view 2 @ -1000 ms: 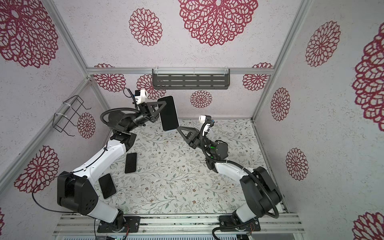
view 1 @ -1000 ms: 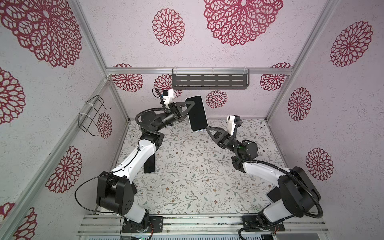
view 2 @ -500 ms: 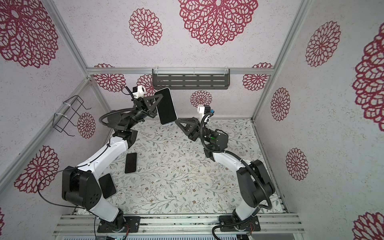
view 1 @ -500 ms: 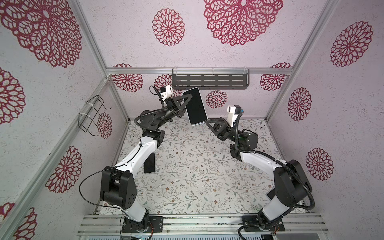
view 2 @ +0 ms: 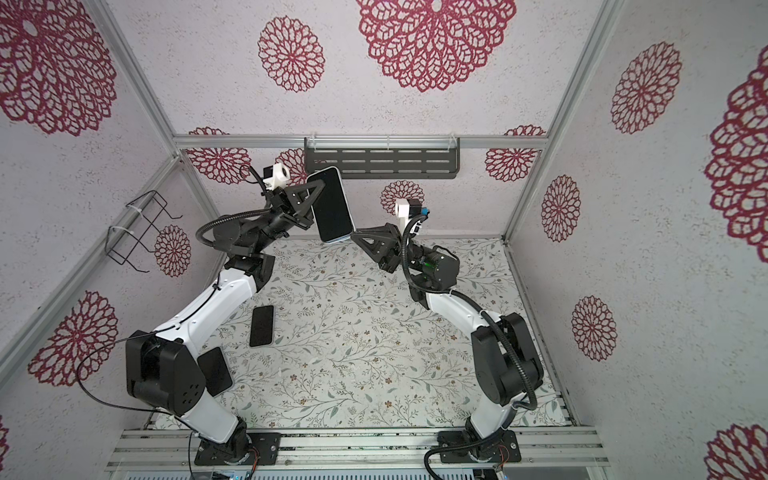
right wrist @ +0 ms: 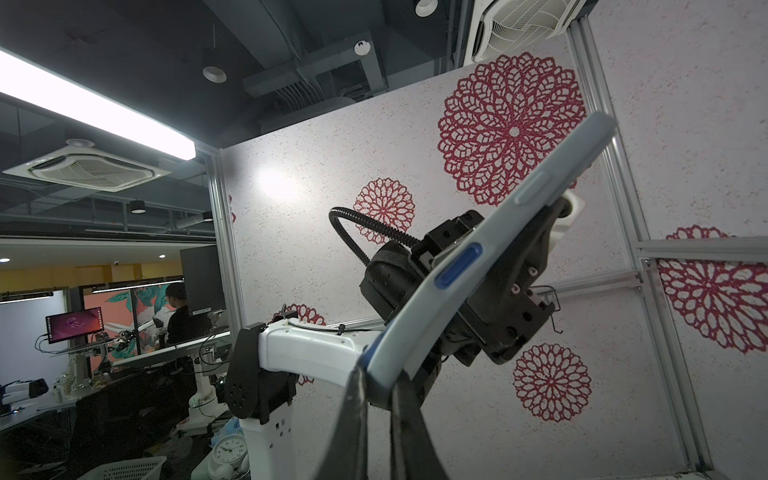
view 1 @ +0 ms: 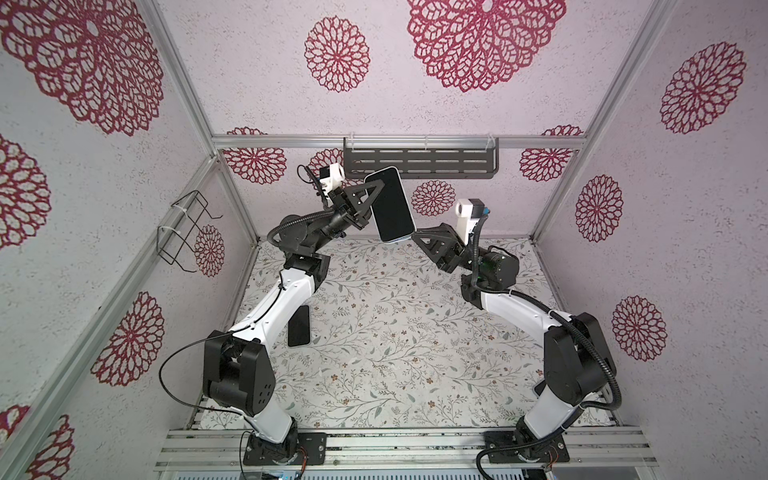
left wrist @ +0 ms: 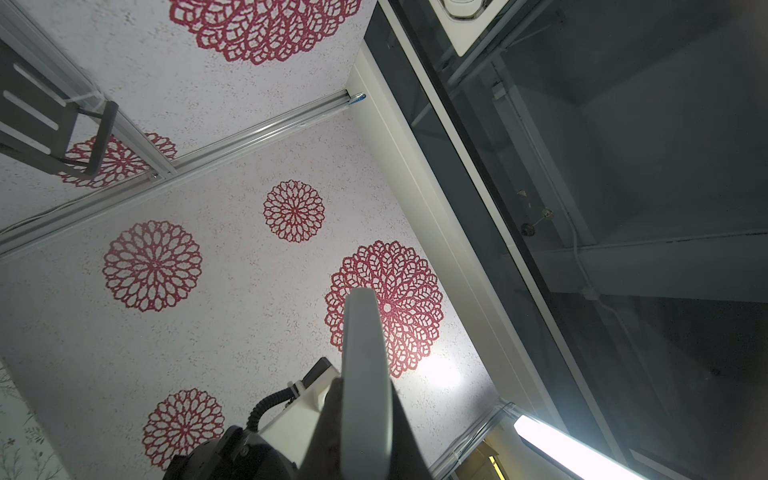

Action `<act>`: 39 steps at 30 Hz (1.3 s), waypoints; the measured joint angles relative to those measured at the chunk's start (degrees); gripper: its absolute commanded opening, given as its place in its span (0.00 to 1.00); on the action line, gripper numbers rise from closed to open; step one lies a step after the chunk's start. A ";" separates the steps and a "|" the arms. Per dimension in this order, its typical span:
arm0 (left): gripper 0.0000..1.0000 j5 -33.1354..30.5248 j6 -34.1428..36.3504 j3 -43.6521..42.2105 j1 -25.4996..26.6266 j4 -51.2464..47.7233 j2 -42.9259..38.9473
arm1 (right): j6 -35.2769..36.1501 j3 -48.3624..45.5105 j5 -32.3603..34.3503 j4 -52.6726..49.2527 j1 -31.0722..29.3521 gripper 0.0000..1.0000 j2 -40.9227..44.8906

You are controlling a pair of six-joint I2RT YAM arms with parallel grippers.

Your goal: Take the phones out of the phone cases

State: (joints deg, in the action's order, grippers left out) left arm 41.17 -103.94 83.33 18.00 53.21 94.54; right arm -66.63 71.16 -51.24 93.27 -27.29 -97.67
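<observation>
You are looking down on two arms that meet high above the floral table (view 1: 386, 357), at 12 o'clock from its centre and close to the back wall. Between them a phone (view 1: 392, 204) (view 2: 331, 205) hangs in the air, its dark screen toward the camera and its long axis running from 11 to 5 o'clock. It sits inside a pale blue-grey phone case (right wrist: 498, 232) with a bright blue side button, clearest in the right wrist view. Your left gripper (view 1: 371, 208) (view 2: 311, 208) is clamped on the cased phone at its 9 o'clock long edge, one finger on each face. Your right gripper (view 1: 413, 237) (view 2: 354, 236) comes in from 4 o'clock and is pinched tight on the case's 5 o'clock corner; the right wrist view shows its two fingers (right wrist: 359, 419) closed over that corner. A grey slotted shelf (view 1: 419, 163) is on the wall just behind the phone's upper end. A second dark phone (view 2: 262, 326) lies flat on the table at 9 o'clock, beside the left arm.
</observation>
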 measured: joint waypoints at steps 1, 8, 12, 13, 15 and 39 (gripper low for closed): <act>0.00 0.04 0.22 0.02 0.00 -0.52 0.02 | -0.02 -0.39 0.13 0.02 0.13 0.05 0.02; 0.00 2.84 4.92 0.33 1.22 -6.69 -1.46 | 2.08 -10.32 4.22 -4.55 1.68 0.58 1.31; 0.00 4.42 14.40 1.57 1.16 -19.96 -5.05 | 6.64 -19.52 8.76 -15.63 1.99 0.72 8.50; 0.00 4.50 16.74 2.49 1.11 -23.43 -5.84 | 7.45 -21.33 9.66 -17.90 1.99 0.75 10.73; 0.00 4.37 23.30 5.31 1.07 -31.78 -7.56 | 9.86 -24.50 11.87 -23.54 1.97 0.79 16.02; 0.00 3.21 32.65 3.87 1.57 -43.06 -6.78 | 10.82 -26.40 24.72 -41.11 -8.63 0.85 24.35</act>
State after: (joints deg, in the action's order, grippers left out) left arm 44.38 -71.29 87.20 19.57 10.15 87.77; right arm -55.81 44.75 -26.52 52.16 -35.92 -73.32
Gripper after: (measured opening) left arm 0.129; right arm 0.849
